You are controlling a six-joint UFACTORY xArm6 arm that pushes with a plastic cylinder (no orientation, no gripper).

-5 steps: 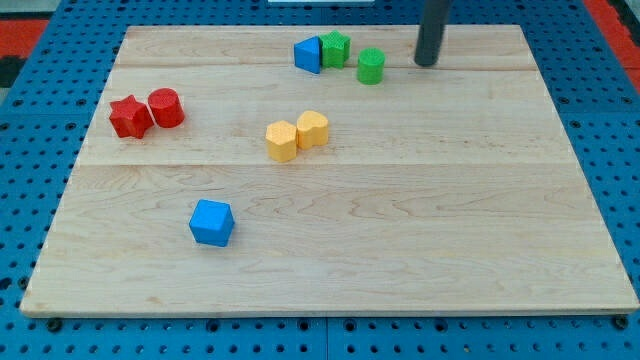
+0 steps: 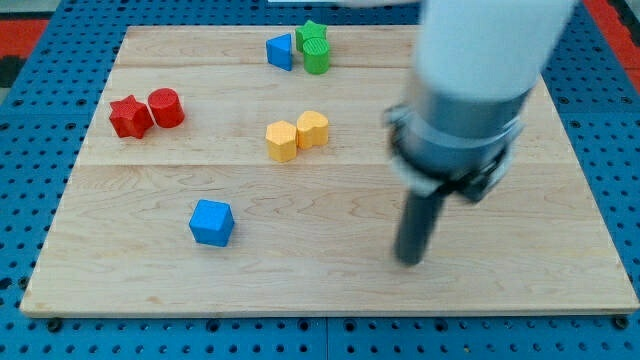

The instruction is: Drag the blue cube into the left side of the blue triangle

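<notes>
The blue cube [image 2: 211, 222] sits on the wooden board [image 2: 330, 290] at the lower left. The blue triangle [image 2: 281, 51] stands near the view's top, left of centre. My tip [image 2: 409, 261] is on the board toward the lower right, well to the right of the blue cube and far below the blue triangle. The arm's white and grey body [image 2: 470, 90] is blurred and covers part of the board's right side.
A green star [image 2: 311, 35] and a green cylinder [image 2: 317, 58] sit right against the blue triangle's right side. A red star [image 2: 129, 117] and red cylinder [image 2: 166, 107] are at the left. Two yellow blocks [image 2: 297, 134] are in the middle.
My tip has swept from the view's top right down to the lower right. The blue triangle, green star and green cylinder now sit further left, bunched together. The blue cube has not moved.
</notes>
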